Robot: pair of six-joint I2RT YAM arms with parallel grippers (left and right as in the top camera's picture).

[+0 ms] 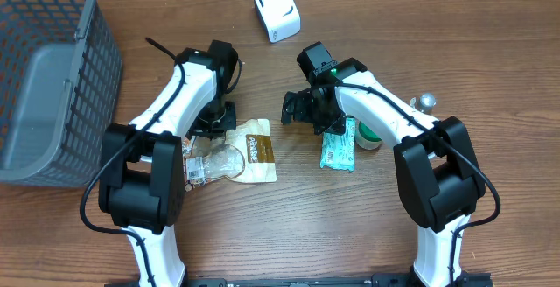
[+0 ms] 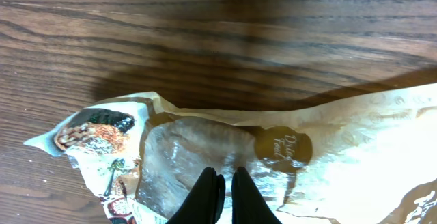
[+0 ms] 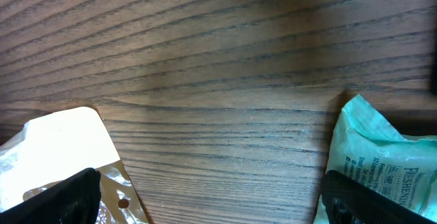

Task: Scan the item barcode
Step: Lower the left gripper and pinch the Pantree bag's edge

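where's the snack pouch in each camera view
Overhead: the snack pouch lies just left of centre.
Left wrist: it fills the lower half.
Right wrist: one corner shows, bottom left.
Shared landmark: the wooden table in all; the teal packet in overhead and right wrist.

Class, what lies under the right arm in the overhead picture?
A teal packet lies flat there, its top end covered by the arm. Beside it a green-and-white round item peeks out, mostly hidden.
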